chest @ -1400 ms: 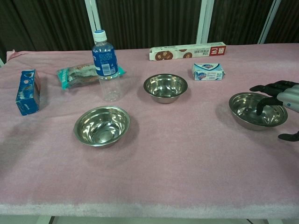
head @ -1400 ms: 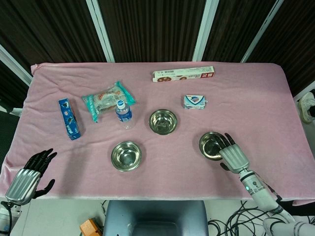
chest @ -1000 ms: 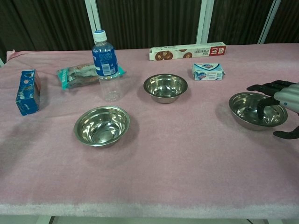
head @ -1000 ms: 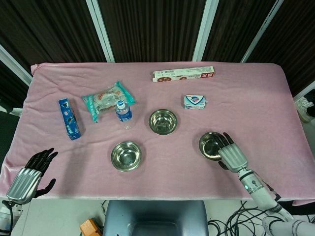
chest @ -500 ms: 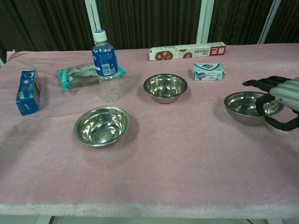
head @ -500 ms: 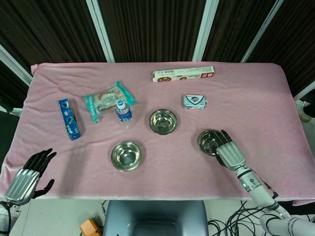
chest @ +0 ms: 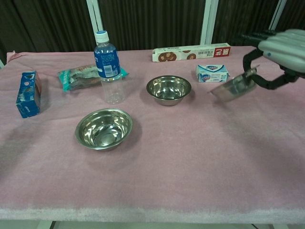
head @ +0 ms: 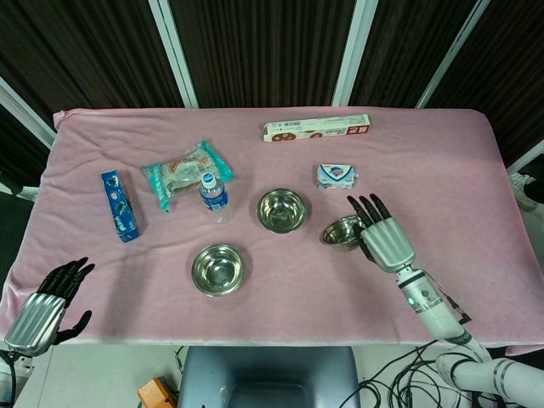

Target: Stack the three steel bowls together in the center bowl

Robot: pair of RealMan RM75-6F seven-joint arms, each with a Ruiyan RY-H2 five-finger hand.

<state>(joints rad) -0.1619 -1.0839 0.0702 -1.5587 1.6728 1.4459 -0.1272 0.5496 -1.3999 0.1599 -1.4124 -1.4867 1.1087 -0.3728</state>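
Note:
The center steel bowl (head: 281, 210) (chest: 168, 89) stands on the pink table, and the left steel bowl (head: 218, 269) (chest: 104, 128) sits nearer the front edge. My right hand (head: 382, 235) (chest: 279, 52) grips the third steel bowl (head: 342, 231) (chest: 233, 88) by its rim. This bowl hangs tilted in the air, to the right of the center bowl. My left hand (head: 42, 306) hovers off the table's front left corner with fingers apart and nothing in it; the chest view does not show it.
A water bottle (head: 213, 195) (chest: 108, 66) stands just left of the center bowl. Behind lie a teal snack pack (head: 184, 174), a blue box (head: 119, 205), a soap packet (head: 337, 176) (chest: 212, 73) and a long carton (head: 317, 127) (chest: 192, 52).
My right hand closed on the right bowl's rim, lifted it off the cloth and carried it left toward the center bowl, tilting it. The left hand barely moved.

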